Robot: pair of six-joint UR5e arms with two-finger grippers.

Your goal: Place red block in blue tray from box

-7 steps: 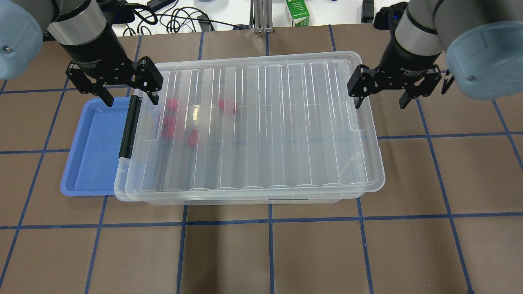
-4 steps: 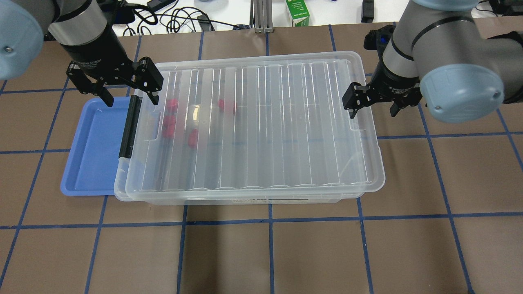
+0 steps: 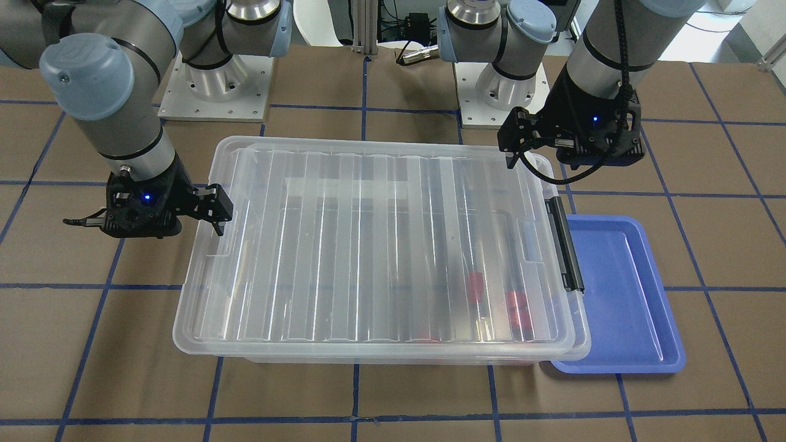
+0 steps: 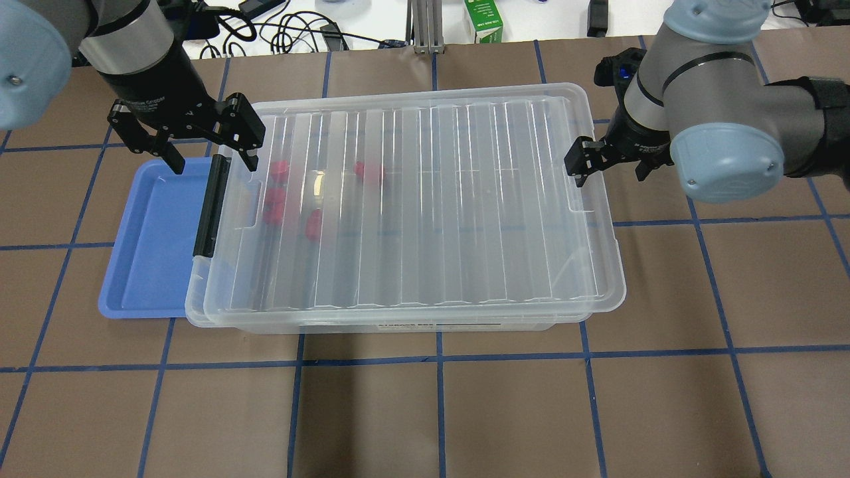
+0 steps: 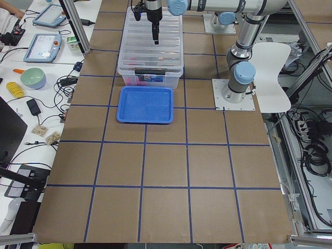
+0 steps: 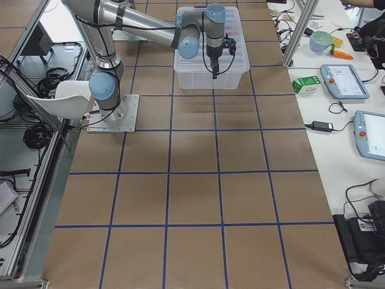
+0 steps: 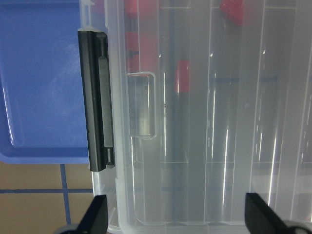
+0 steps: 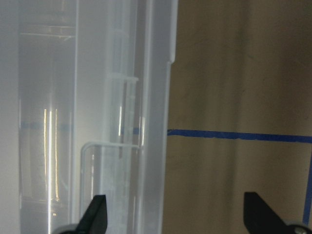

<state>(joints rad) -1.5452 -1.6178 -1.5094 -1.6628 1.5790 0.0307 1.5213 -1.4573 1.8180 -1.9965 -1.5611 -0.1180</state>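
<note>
The box point(image 4: 601, 292) is a clear bin with its ribbed lid on and a black latch point(image 4: 211, 206) at its left end. Several red blocks point(image 4: 274, 204) show through the lid near that end, also in the left wrist view point(image 7: 182, 75). The blue tray point(image 4: 156, 239) lies against the box's left end, partly under its rim. My left gripper point(image 4: 214, 160) is open and hovers over the latch end. My right gripper point(image 4: 609, 175) is open above the box's right rim point(image 8: 156, 122), one finger over the lid and one over the table.
A green carton point(image 4: 483, 21) and cables point(image 4: 292, 30) lie beyond the table's far edge. Blue tape lines grid the brown table. The arm bases point(image 3: 215, 80) stand on the robot's side of the box.
My right arm has swung in and its gripper has shifted left and down to the box's right rim. My left gripper, the box and the tray have not moved.
</note>
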